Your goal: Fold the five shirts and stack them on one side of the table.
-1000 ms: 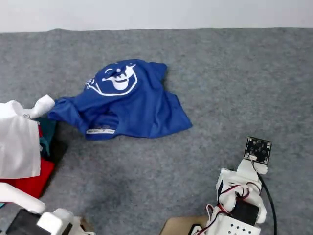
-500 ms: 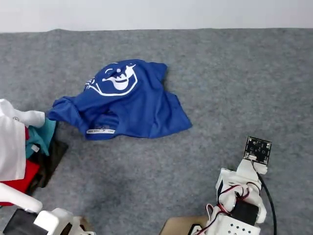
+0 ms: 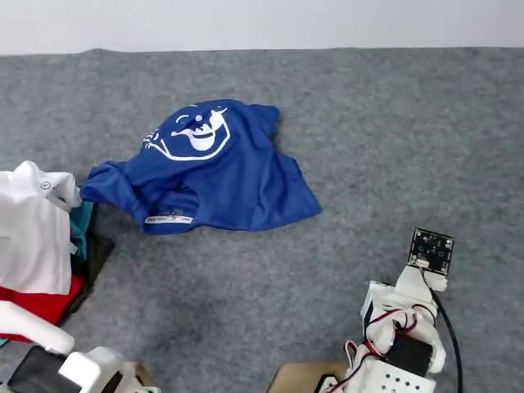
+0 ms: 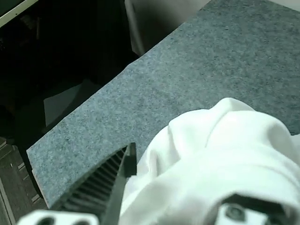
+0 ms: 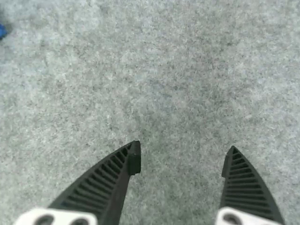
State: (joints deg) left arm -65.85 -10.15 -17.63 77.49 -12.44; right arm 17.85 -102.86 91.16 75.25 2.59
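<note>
A crumpled blue shirt (image 3: 209,168) with a white print lies left of the table's middle. At the left edge a white shirt (image 3: 33,237) tops a pile of teal (image 3: 80,221), black (image 3: 98,250) and red (image 3: 37,303) shirts. In the left wrist view my left gripper (image 4: 183,159) stands open over this pile. The white shirt (image 4: 225,140) bulges between its jaws and hides one fingertip. My right gripper (image 5: 182,157) is open and has nothing in it, just above bare grey felt. Its arm (image 3: 405,327) sits at the front right.
Grey felt (image 3: 385,147) covers the table, bare across the right half and back. The left arm's base (image 3: 82,368) is at the front left corner. The table's left edge (image 4: 93,103) drops to a dark floor close to the pile. A brown board (image 3: 303,377) lies at the front.
The white shirt was drawn left and bunched up, uncovering teal and black cloth. It has since spread back over the pile. The blue shirt and the right arm kept still.
</note>
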